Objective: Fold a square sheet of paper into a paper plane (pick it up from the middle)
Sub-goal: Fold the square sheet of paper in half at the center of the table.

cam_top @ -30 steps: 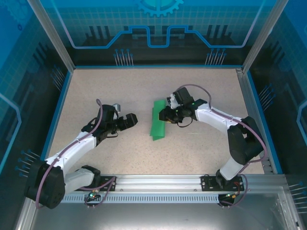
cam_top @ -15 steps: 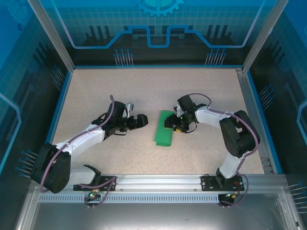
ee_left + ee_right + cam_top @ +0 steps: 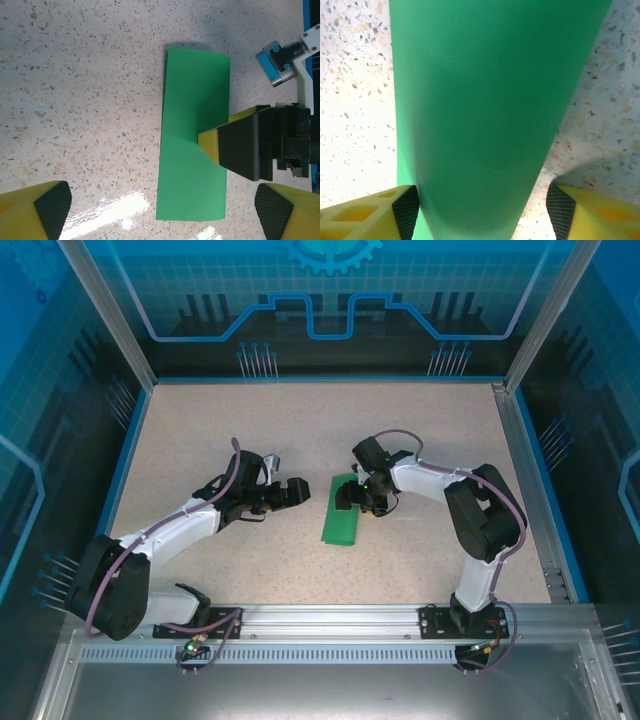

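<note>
- Since the earlier frame, the green sheet of paper (image 3: 340,525) has dropped flat, and the left gripper (image 3: 297,493) has closed in from 9 o'clock.
- On the table (image 3: 200,420), the sheet lies at centre, folded narrow, long axis near 12-to-6 o'clock.
- Nearer unit: right gripper (image 3: 351,498), at the sheet's 3 o'clock edge, jaws apart, paper between them, no clamp evident.
- Left gripper: jaws fully apart, empty; sheet at its 3 o'clock.

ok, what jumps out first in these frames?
The bright green paper sheet, folded to a narrow rectangle, lying mid-table on the speckled tabletop. The right gripper reaches over its right edge, jaws open. The left gripper hovers open just left of it, apart.
</note>
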You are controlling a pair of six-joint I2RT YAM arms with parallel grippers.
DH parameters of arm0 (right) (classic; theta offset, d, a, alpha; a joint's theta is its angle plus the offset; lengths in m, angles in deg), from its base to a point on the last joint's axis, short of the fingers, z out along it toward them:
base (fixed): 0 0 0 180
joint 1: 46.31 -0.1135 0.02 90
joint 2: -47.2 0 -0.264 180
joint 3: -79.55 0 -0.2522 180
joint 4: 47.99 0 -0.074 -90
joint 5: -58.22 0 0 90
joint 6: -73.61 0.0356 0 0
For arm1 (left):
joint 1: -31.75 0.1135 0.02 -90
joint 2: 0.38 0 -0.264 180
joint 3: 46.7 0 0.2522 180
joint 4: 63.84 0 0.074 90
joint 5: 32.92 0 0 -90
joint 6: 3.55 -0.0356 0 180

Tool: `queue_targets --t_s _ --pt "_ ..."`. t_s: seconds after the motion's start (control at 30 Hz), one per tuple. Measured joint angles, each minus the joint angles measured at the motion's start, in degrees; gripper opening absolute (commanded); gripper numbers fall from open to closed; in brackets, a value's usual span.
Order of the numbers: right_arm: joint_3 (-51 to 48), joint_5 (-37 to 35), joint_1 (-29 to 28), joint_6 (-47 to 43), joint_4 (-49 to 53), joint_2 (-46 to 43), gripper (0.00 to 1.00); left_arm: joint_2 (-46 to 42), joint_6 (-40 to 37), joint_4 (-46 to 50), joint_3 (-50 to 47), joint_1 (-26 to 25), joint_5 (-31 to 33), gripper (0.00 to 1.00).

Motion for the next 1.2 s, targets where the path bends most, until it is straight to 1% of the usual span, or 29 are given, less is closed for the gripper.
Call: queue_targets --t_s 0.17,0.4,0.57,0.77,0.93,1.2 --pt "0.04 0.61 0.28 -1.46 0.22 -0.02 0.74 -0.02 0.0 0.0 0.0 -0.02 0.22 0.98" --pt "-0.68 2.69 2.8 -2.8 0.44 -0.28 0.7 -0.02 -0.02 -0.02 0.0 -0.02 0.2 0.97" --pt "-0.72 2.91 2.95 -3.21 0.61 -0.33 0.7 -0.02 0.0 -0.04 0.0 -0.02 0.2 0.96" --pt "-0.39 1.73 2.86 -3.45 2.34 -0.55 0.72 -0.07 -0.02 -0.04 0.0 -0.02 0.2 0.96" --pt "1.44 -1.05 2.38 -4.31 6.05 -0.57 0.73 -0.07 -0.04 -0.04 0.0 -0.02 0.2 0.96" --pt "1.99 -3.43 2.1 -5.44 8.33 -0.55 0.74 -0.09 -0.04 -0.02 0.0 -0.02 0.2 0.96"
